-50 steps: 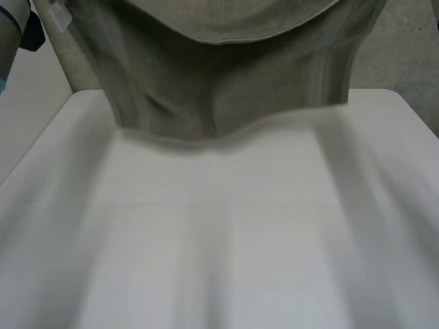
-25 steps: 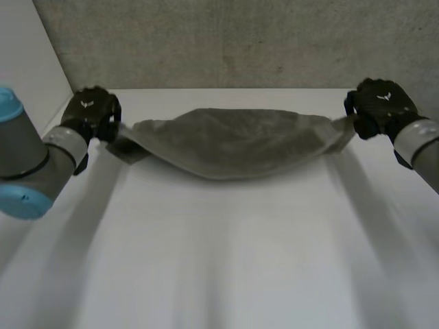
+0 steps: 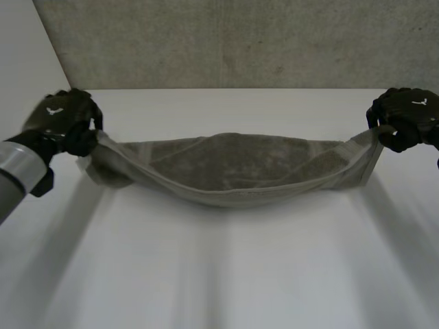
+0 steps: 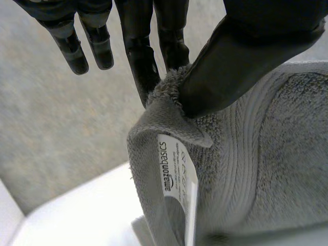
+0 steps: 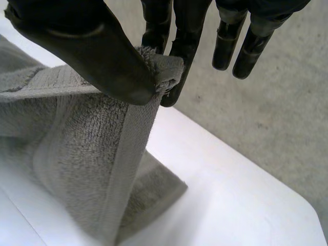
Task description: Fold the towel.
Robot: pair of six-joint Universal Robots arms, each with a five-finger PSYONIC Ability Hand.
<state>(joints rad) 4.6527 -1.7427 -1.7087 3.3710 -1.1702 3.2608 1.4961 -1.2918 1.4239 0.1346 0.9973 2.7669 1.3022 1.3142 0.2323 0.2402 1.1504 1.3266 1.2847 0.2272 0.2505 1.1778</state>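
Above the bare table (image 3: 226, 274) in the lower frame, the towel (image 3: 226, 168) sags across mid-frame. The left hand (image 3: 60, 125) at mid-left and the right hand (image 3: 408, 122) at mid-right each pinch a corner between thumb and fingers. Level hands and even tension should bring the edges together squarely. The label (image 4: 177, 171) under the left thumb reads "amazonbasics".

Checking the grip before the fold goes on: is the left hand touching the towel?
Touching. In the left wrist view, the left hand pinches a corner of the towel between thumb and fingers, just above the label.
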